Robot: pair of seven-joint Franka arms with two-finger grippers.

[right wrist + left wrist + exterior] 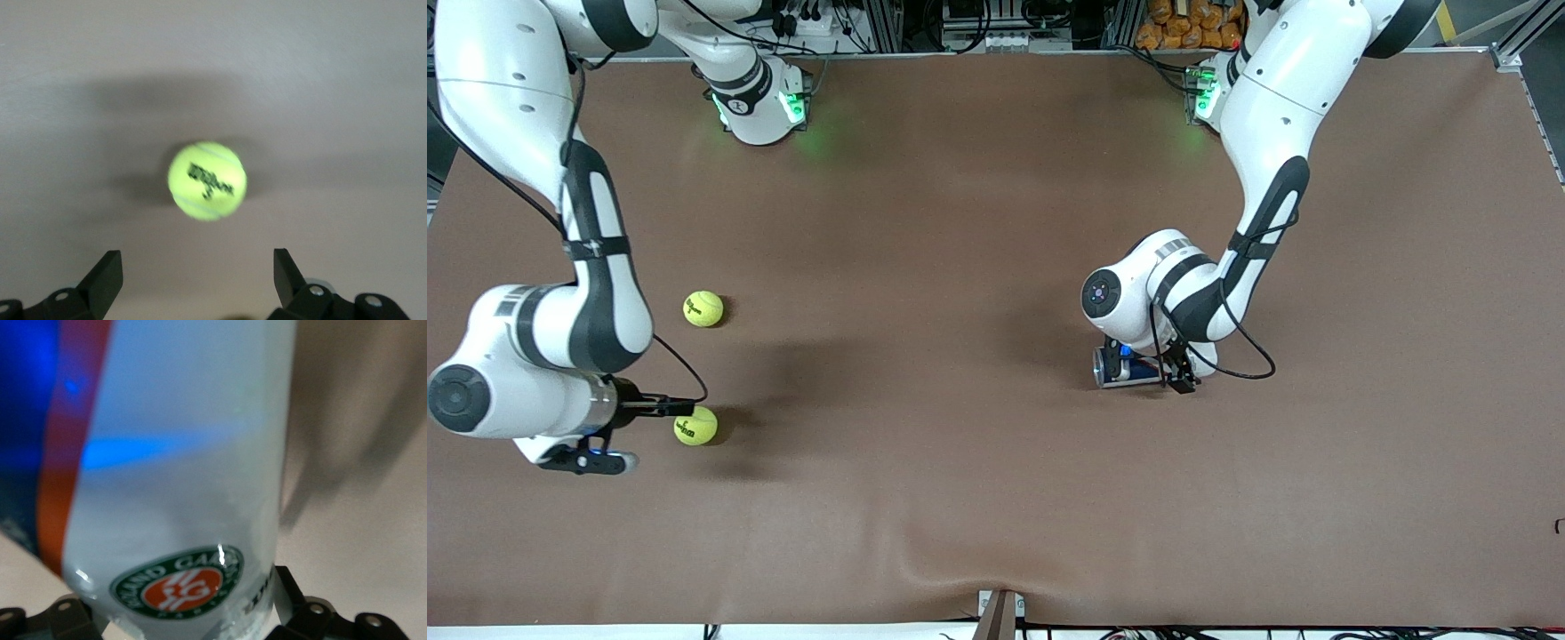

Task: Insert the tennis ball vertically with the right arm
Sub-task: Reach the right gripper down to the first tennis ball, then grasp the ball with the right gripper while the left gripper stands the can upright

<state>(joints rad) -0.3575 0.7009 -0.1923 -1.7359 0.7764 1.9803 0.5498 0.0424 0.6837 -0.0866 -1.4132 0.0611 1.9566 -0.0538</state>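
Two yellow tennis balls lie on the brown table toward the right arm's end: one (695,426) nearer the front camera and one (703,308) farther from it. My right gripper (680,407) is open and empty, right beside the nearer ball. In the right wrist view a ball (207,180) lies ahead of the open gripper (195,260), not between the fingers (107,277). My left gripper (1178,373) is open around a tennis ball can (1119,366), which lies on its side low at the table. The can (180,473), white with blue and red bands, fills the left wrist view between the fingers (290,590).
The brown table cover (960,498) has a wrinkle at its front edge, above a clamp (1000,613). The arm bases (760,102) stand along the back edge. A black cable (1249,369) loops beside the left gripper.
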